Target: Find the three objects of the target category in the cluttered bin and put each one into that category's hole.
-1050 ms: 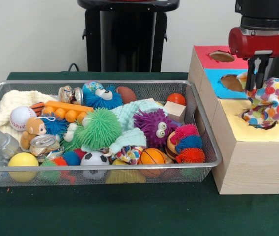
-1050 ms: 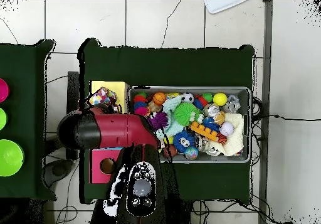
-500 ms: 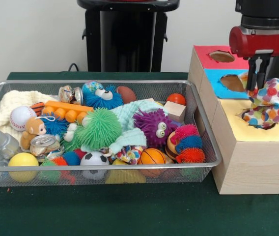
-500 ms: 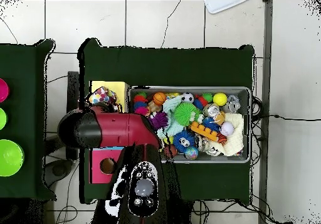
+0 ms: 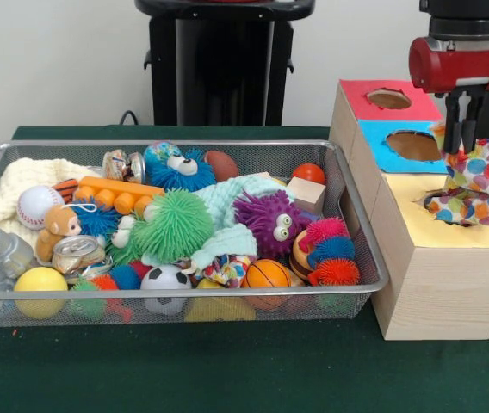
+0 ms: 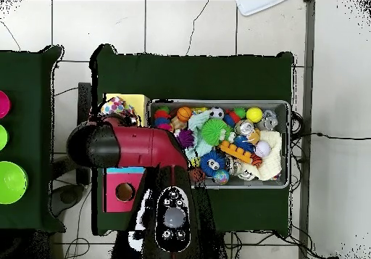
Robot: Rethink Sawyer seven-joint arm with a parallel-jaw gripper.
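Polka-dot cloth (image 5: 479,185) (bunched) overhangs yellow hole; hand (image 5: 463,142) above.

We read this as a robotics lab, staged test setup. Green cloth-covered table (image 5: 227,370) holds a wire bin (image 5: 361,258) of mixed toys and a wooden sorting box (image 5: 434,284) with coloured holes. Tiled floor (image 6: 188,24) with loose cables (image 6: 322,136), plain white wall (image 5: 55,60), black pedestal (image 5: 223,64).
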